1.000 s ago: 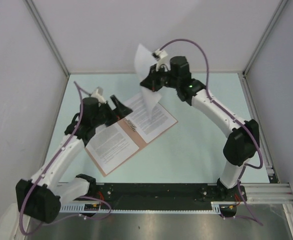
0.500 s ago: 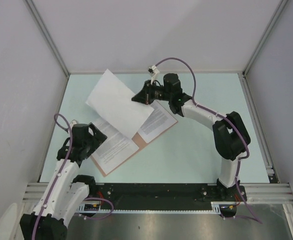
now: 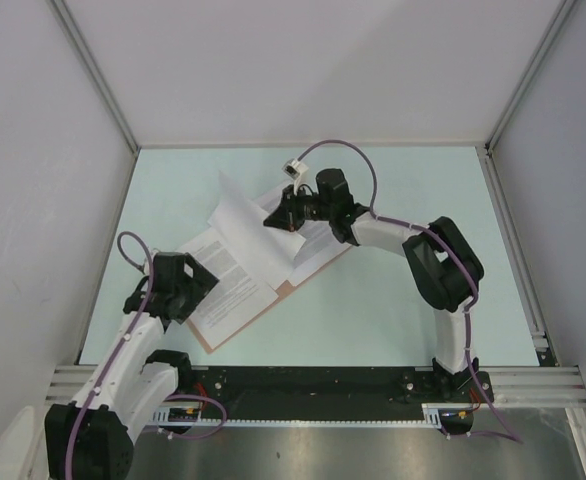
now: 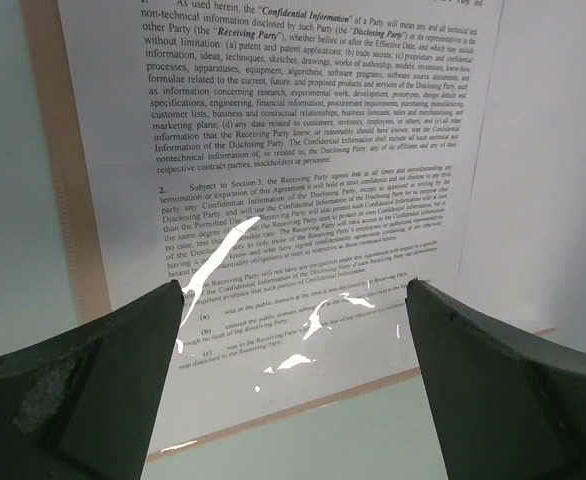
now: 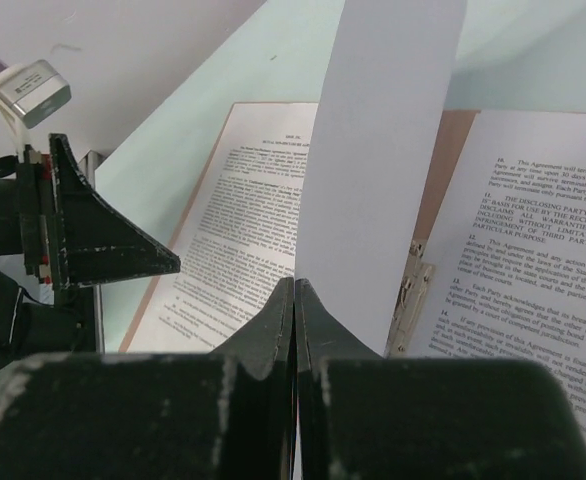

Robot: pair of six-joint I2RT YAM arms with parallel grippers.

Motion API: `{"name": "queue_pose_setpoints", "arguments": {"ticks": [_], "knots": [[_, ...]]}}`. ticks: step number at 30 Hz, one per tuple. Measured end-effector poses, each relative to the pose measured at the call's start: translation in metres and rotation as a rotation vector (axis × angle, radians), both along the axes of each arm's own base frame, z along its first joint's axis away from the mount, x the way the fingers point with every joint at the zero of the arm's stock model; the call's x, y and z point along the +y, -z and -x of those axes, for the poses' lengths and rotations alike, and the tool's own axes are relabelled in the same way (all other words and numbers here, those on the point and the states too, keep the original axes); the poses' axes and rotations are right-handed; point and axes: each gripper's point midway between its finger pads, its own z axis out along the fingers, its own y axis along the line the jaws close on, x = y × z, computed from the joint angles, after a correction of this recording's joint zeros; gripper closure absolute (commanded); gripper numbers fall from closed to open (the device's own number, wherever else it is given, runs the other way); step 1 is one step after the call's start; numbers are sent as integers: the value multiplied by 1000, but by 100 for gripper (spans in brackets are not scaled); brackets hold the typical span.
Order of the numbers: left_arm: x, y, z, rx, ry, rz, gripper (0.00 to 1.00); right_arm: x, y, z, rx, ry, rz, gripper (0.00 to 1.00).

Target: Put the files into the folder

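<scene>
Container: one salmon-brown card folder (image 5: 443,170), lying open and flat on the pale green table (image 3: 393,300), turned at an angle to the arms; one small metal clip (image 5: 411,300) sits at its hinge.

Contents: two files inside, both text side up; the left printed sheet (image 3: 228,290) on the left leaf; the right printed sheet (image 3: 318,240) on the right leaf; each lies flat, with a rim of brown card showing round it.

Files, total three: the two above, plus one blank-faced sheet (image 3: 248,225), raised and bowed over the hinge and the far part of the left leaf; whether its free edge touches the folder cannot be told.

Right gripper (image 5: 293,300): fingers pressed together on one edge of the blank-faced sheet, pinching it above the far end of the hinge.

Left gripper (image 4: 293,290): fingers spread as wide as they go, nothing between them; poised over the near-left part of the left printed sheet, with the folder's edge and table below.
</scene>
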Motion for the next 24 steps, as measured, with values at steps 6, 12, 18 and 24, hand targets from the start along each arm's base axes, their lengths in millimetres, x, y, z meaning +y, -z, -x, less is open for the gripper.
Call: {"name": "queue_pose_setpoints", "arguments": {"ticks": [6,12,18,24], "knots": [[0,-3,-2,-19,-7,4,0,7,1,-1,-11,39,9,100],[0,-3,-2,-19,-8,4,0,-3,6,-14,44,115,35,100],[0,-4,-2,-25,-7,5,0,-19,31,-18,199,211,112,100],[0,-5,-2,-30,-7,6,0,-37,37,-18,277,325,163,100]]}}
